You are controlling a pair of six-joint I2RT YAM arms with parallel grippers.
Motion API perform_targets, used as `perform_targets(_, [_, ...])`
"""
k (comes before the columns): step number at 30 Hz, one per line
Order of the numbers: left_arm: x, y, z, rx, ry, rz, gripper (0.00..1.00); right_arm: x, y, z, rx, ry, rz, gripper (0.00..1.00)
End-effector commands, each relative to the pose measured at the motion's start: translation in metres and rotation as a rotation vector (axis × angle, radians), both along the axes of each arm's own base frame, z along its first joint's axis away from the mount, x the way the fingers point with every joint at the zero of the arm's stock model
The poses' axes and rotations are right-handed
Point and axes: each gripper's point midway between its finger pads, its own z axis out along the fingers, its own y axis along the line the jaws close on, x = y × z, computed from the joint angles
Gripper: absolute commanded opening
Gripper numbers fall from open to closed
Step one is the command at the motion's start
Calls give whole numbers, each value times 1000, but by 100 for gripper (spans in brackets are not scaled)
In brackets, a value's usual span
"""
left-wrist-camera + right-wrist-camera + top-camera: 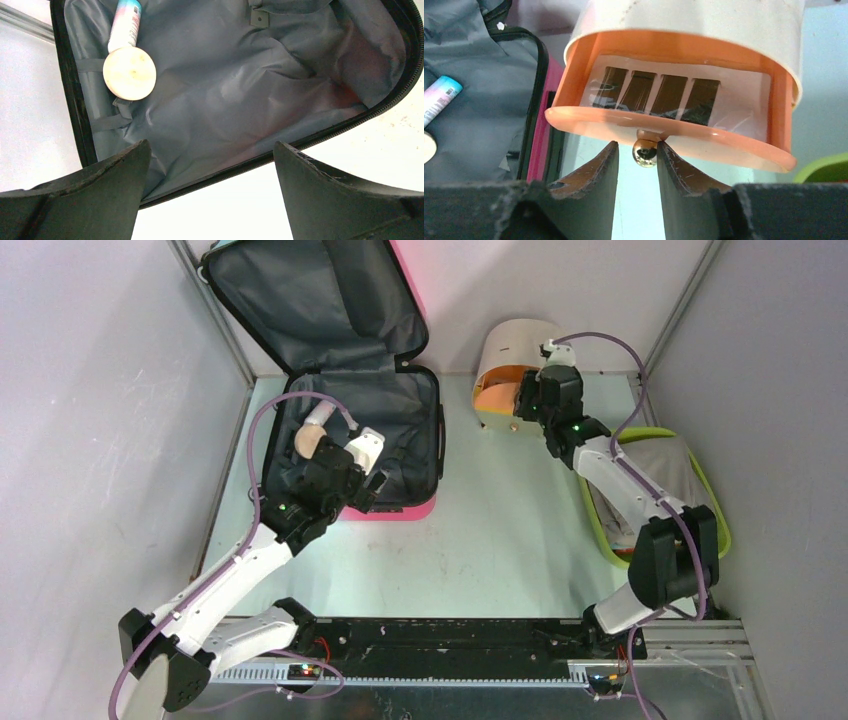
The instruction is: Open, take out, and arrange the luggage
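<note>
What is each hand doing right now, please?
Left hand: open, holding nothing, above the open suitcase.
Right hand: part open, at the metal knob of the orange drawer.

Robotics lab test cell.
Pale table is enclosed by grey panels on metal posts; a black rail is fixed along the near edge.

The table has a pale, greenish-white top, scuffed and lightly stained in the middle. The luggage lies open in the far left corner, its lower half flat on the top and its lid raised at the far edge. A beige cylinder with an orange face sits at the far edge, right of the middle. A lime-green tray lies along the right edge. A black rail runs along the near edge.
</note>
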Motion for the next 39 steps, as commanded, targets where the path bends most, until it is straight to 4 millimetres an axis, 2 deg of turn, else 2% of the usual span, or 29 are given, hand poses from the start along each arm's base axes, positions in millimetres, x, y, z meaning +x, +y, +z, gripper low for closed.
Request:
perform_targets(1, [2,1,13,-29,-35,27,100,31,4,23,2,-156,10,37])
perform_targets(11, [3,-1,11,-29,-20,19,100,56,-5,22,-56,-235,-38,40])
perform_targets(21, [2,-1,10,-30,-19,22,100,69,-13,14,-47,-255,-100,43])
perform_targets(25, [1,1,12,-32,-28,25,100,59,-6,17,-23,-232,-86,46])
perform_targets(31, [-1,1,17,-50,-44,20,100,28,-4,25,33,-154,-115,56])
perform_targets(36, [-3,2,20,-61,-57,18,100,3,-8,18,108,-129,-131,64])
perform_targets(39, [-4,2,23,-72,-66,16,100,-4,-16,4,163,-108,-144,64])
